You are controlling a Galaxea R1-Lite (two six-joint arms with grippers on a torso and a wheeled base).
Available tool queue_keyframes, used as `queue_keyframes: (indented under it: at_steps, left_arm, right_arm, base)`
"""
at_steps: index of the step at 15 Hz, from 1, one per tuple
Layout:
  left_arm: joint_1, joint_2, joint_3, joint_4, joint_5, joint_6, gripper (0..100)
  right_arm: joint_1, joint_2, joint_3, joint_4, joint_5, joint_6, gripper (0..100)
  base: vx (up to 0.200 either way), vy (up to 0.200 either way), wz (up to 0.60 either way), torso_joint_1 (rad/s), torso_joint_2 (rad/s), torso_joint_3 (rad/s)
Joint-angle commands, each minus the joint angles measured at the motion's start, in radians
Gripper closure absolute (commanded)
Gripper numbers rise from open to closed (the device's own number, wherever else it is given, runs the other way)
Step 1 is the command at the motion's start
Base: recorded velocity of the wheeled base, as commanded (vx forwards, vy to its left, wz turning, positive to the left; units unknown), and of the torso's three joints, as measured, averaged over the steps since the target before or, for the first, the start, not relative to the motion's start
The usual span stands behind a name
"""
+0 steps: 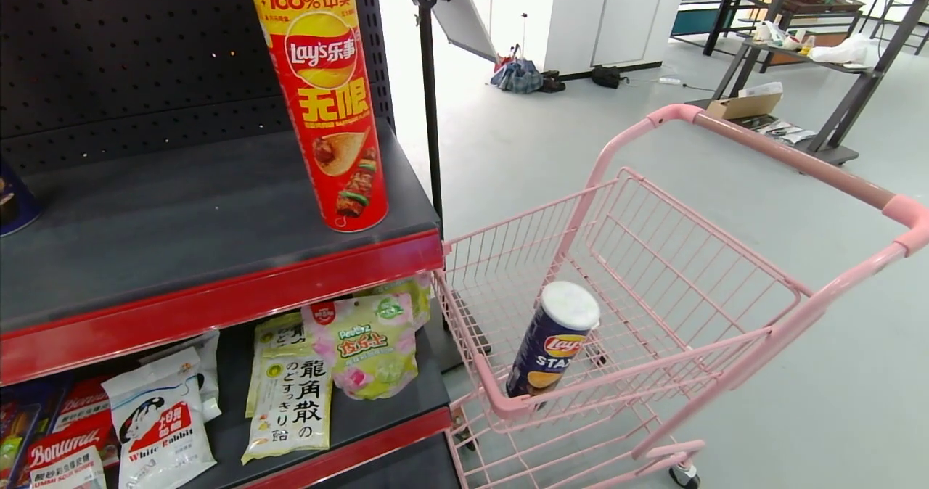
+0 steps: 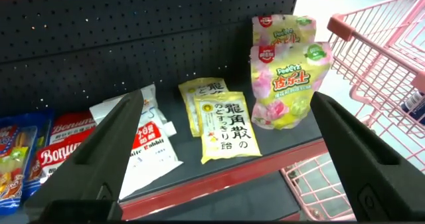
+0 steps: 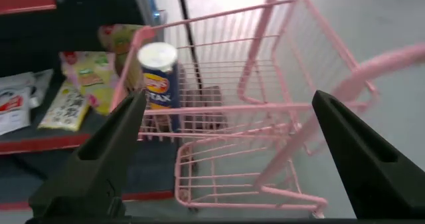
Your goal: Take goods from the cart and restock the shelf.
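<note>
Head view: dark grey upper shelf board (image 1: 181, 206) with a red front lip ends at its right edge just beside the pink wire shopping cart (image 1: 726, 137). A tall red chip can with a yellow lid (image 1: 326, 104) stands upright near the shelf's right front corner; bare board runs left from it. A dark blue chip can with a white lid (image 1: 553, 340) sits in the cart basket's near-left corner, against the near wire wall, base down, lid up, long axis roughly vertical. Open wire floor lies to its right and beyond.

Left gripper (image 2: 227, 99) fingers spread wide, holding nothing, facing the lower shelf's yellow-and-white packets. Right gripper (image 3: 229, 98) fingers spread wide, holding nothing, facing the cart.
</note>
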Motion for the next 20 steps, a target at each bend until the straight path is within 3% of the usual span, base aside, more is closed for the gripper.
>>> queue_keyframes:
  at_steps: [1, 3, 5, 10, 14, 17, 20]
  left_arm:
    - [0.000, 0.000, 0.000, 0.000, 0.001, 0.000, 0]
    - [0.000, 0.000, 0.000, -0.001, 0.001, 0.000, 0]
    - [0.000, 0.000, 0.000, -0.001, 0.001, 0.000, 0]
    - [0.000, 0.000, 0.000, -0.001, 0.001, 0.000, 0]
    - [0.000, 0.000, 0.000, -0.001, 0.001, 0.000, 0]
    - [0.000, 0.000, 0.000, -0.001, 0.001, 0.000, 0]
    - [0.000, 0.000, 0.000, -0.001, 0.001, 0.000, 0]
  right_arm:
    - [0.205, 0.554, -0.146, -0.160, 0.186, -0.021, 0]
    - [0.263, 0.810, -0.081, -0.459, 0.204, -0.010, 0]
    - [0.275, 0.979, -0.041, -0.599, 0.269, -0.015, 0]
    - [0.289, 1.129, -0.080, -0.614, 0.299, -0.015, 0]
    - [0.351, 1.200, -0.097, -0.622, 0.330, -0.022, 0]
    - [0.381, 1.368, -0.110, -0.809, 0.316, -0.022, 0]
    - [0.398, 1.430, -0.132, -0.850, 0.310, -0.018, 0]
  base:
    - [0.000, 0.000, 0.00, 0.000, 0.00, 0.000]
    - [0.000, 0.000, 0.00, 0.000, 0.00, 0.000]
    - [0.000, 0.000, 0.00, 0.000, 0.00, 0.000]
    - [0.000, 0.000, 0.00, 0.000, 0.00, 0.000]
    - [0.000, 0.000, 0.00, 0.000, 0.00, 0.000]
    - [0.000, 0.000, 0.00, 0.000, 0.00, 0.000]
    - [0.000, 0.000, 0.00, 0.000, 0.00, 0.000]
